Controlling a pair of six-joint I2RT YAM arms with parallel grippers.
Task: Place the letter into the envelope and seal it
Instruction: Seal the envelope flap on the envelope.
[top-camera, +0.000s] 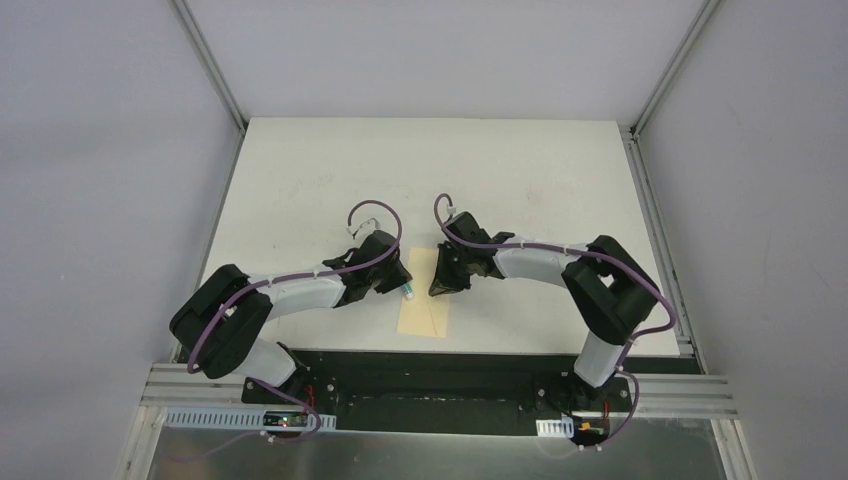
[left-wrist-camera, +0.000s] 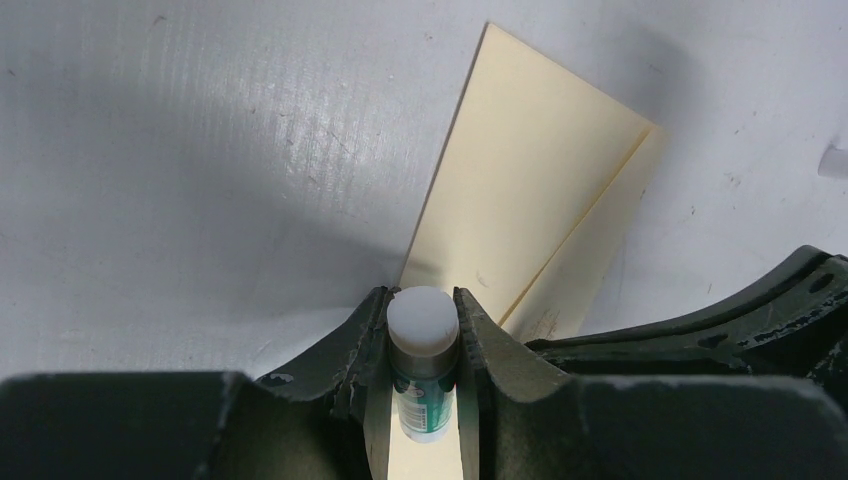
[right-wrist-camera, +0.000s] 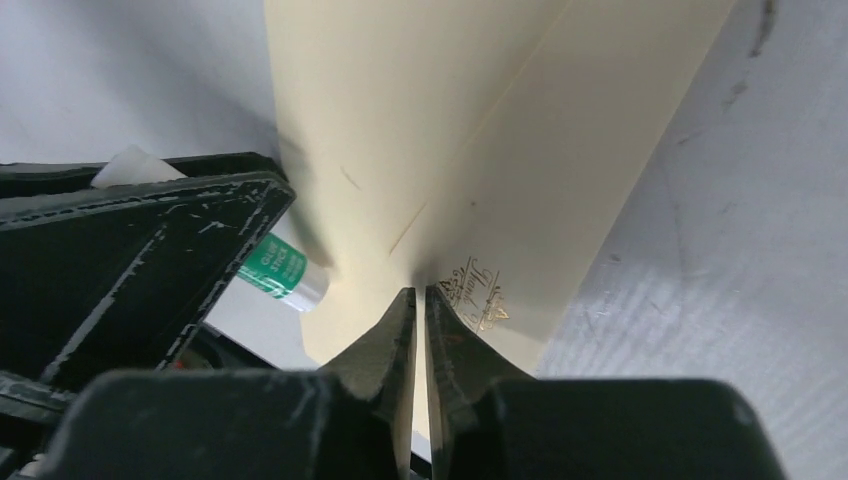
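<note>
The envelope (top-camera: 424, 310) lies flat on the white table (top-camera: 300, 180), lower centre of the top view, with a gripper at each side.
A fold line crosses its face, with small gold script printed near one edge. The left gripper (left-wrist-camera: 423, 318), touching its left edge, is clenched on a white-capped green glue stick (left-wrist-camera: 422, 345). The right gripper (right-wrist-camera: 420, 297) rests on the envelope's upper right, jaws almost together with a thin slit between them. I cannot tell whether they pinch the paper.

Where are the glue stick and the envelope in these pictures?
glue stick (left-wrist-camera: 422, 362): left wrist view, on its body just below the white cap.
envelope (top-camera: 425, 312): top view, on the bare lower middle of its face.
</note>
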